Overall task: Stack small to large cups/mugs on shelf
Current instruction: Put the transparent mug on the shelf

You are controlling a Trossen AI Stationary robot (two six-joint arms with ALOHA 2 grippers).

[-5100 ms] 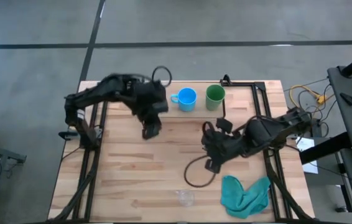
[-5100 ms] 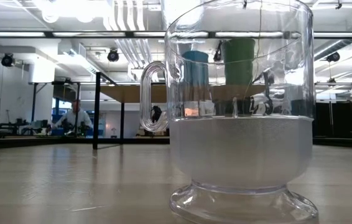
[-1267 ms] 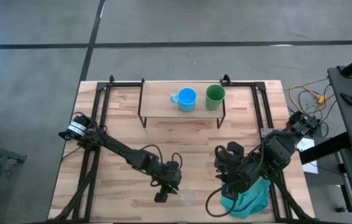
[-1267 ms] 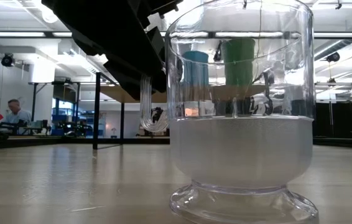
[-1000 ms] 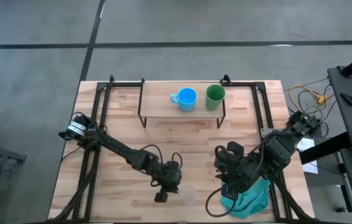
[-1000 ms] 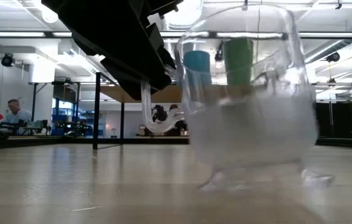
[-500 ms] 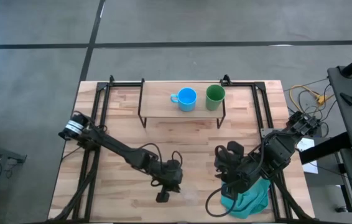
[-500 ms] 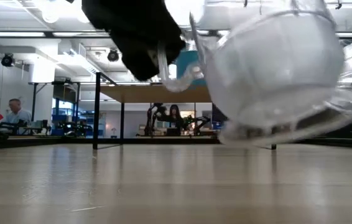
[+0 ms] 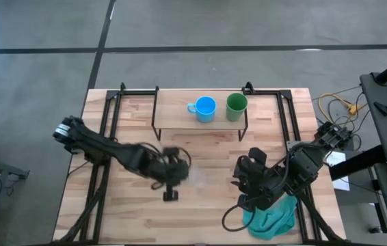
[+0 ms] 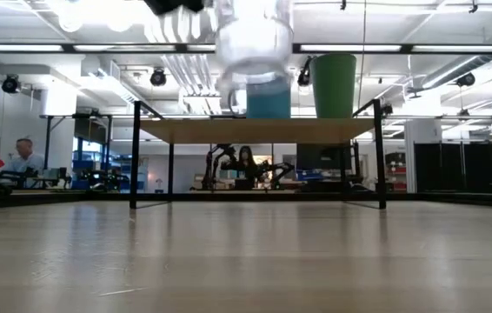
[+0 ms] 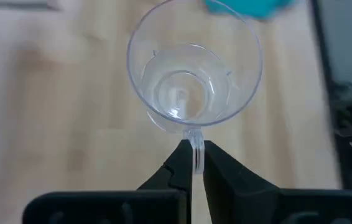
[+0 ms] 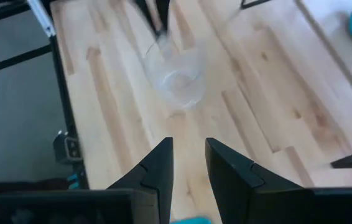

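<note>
We saw the left end effector (image 11: 193,169) clamped on the thin handle of the clear glass cup (image 11: 193,84), its two dark fingers pressed together on either side of it. It held the cup upright in the air above the middle of the tabletop (image 9: 132,212), clear of the wood; in the low view the glass cup (image 10: 255,39) hung near the top of the picture, in front of the shelf (image 10: 255,130).

The shelf (image 9: 173,113) stood along the far edge of the tabletop. On its board sat the blue mug (image 9: 205,108) and, just beside it toward the right edge, the green cup (image 9: 236,106).

The right end effector (image 12: 187,163) hovered over the near right part of the tabletop with its fingers apart, holding nothing, close above the teal cloth (image 9: 270,220) at the near right corner.
</note>
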